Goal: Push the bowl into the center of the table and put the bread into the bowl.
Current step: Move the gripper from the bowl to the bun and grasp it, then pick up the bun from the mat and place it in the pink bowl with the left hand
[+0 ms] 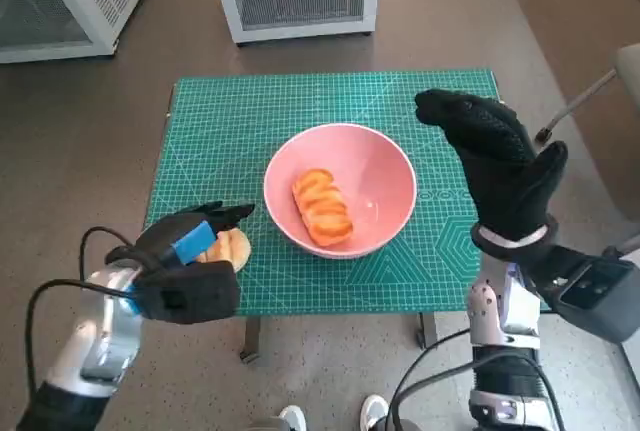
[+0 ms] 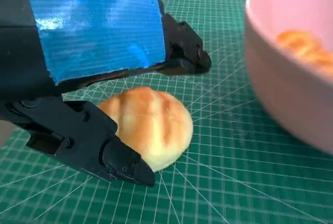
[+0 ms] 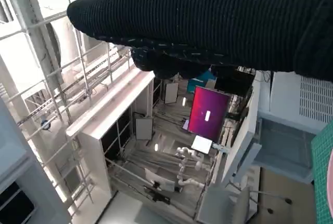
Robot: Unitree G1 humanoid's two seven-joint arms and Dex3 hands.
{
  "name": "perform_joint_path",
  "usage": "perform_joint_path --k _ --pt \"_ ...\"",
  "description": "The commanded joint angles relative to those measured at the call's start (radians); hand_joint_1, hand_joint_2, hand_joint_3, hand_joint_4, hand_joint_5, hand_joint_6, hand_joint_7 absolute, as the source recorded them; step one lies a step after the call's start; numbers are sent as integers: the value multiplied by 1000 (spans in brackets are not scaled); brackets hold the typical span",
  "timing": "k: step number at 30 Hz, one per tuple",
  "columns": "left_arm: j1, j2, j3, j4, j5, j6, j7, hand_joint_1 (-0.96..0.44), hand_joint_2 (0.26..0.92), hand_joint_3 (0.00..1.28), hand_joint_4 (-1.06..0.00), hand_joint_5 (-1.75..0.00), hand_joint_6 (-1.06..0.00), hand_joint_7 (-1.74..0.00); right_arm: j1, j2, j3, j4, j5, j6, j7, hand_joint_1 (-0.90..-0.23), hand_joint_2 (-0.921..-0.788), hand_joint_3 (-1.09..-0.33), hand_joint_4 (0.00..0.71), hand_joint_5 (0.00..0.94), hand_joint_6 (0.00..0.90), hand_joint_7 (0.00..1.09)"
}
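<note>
Head view: a pink bowl (image 1: 340, 189) is seen near the middle of the green mat (image 1: 230, 121) on the table, with a ridged orange pastry (image 1: 322, 207) lying inside it. A round bread roll (image 2: 151, 125) is flanked by the fingers (image 2: 93, 143) of the left hand (image 1: 185, 261) near the mat's front left edge; a firm grip cannot be told. The right hand (image 1: 500, 166) is raised beside the bowl, fingers straight and together, holding nothing
</note>
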Motion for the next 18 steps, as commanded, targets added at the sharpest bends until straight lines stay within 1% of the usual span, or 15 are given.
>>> perform_joint_path --k 1,2,3,4,7,11,18 --pt "-16 4 -26 71 46 -40 57 -67 874 73 -683 -117 -629 -530 28 -4 -1 -10 -1 16 2 -525 -921 -518 342 0 3 630" --pt "-17 5 -29 79 51 -46 63 -170 891 109 -754 -157 -605 -824 29 -5 -1 -11 -1 16 2 -526 -921 -518 342 0 3 630" --pt "-16 10 -28 77 54 -51 65 -136 897 104 -741 -350 -601 -906 30 -6 -1 -13 0 17 1 -527 -921 -518 342 0 3 631" --pt "-14 17 -25 70 54 -56 63 -86 905 103 -717 -637 -587 -1034 32 -7 -2 -16 0 18 1 -527 -921 -517 342 0 3 631" --pt "-10 30 -14 51 53 -68 58 -27 916 91 -700 -977 -584 -1167 36 -8 -3 -21 0 19 2 -529 -921 -517 342 0 3 632" --pt "3 44 15 0 36 -76 51 -3 919 76 -694 -1112 -607 -1190 35 -8 -3 -18 -2 17 3 -529 -921 -515 342 0 4 632" --pt "34 51 84 -120 -9 -62 24 2 920 60 -704 -1164 -630 -1148 30 -7 -2 -8 -7 13 2 -527 -921 -517 342 0 3 633"
